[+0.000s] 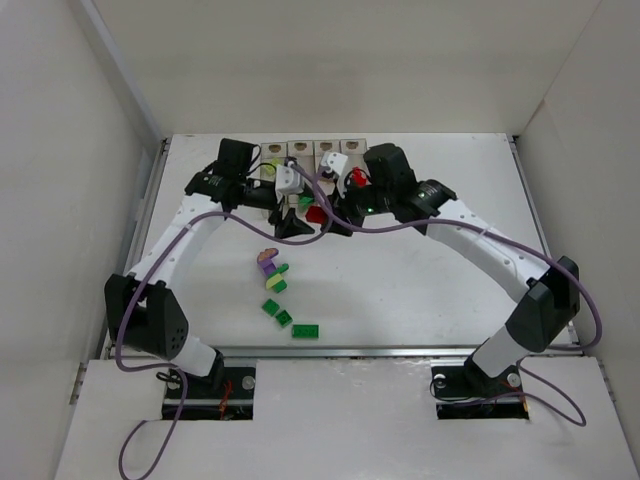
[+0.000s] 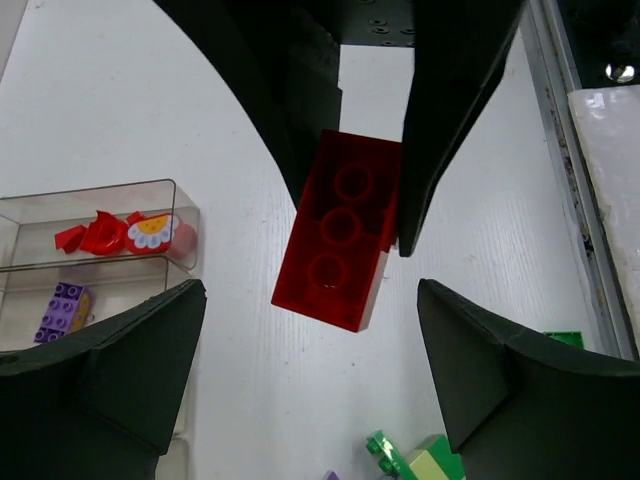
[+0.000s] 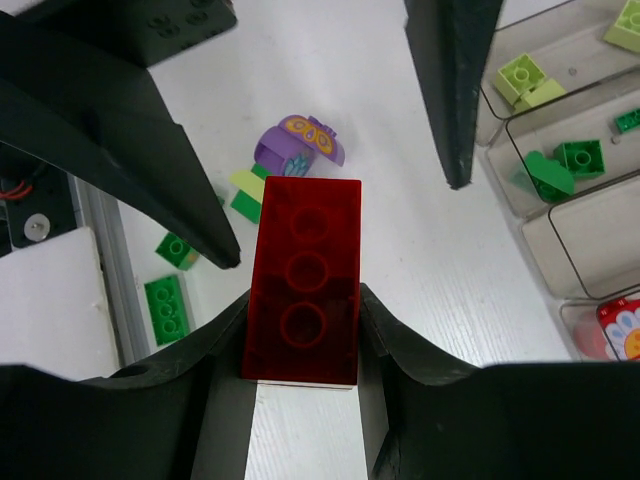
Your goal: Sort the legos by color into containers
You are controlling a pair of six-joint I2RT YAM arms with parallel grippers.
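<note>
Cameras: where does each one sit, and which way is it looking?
Top external: high behind the arms, looking down on the table; left arm and right arm show, bases included.
Left wrist: rides the left arm, looking past its open left gripper at the red brick, containers beside.
Right wrist: rides the right arm, looking along its right gripper, shut on the red brick, toward loose legos.
Shared: all three show the red brick; each wrist view shows the other gripper's fingers at its top.

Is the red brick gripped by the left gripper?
No, the left gripper stands open, its fingers apart from the red brick, which the right gripper clamps.
</note>
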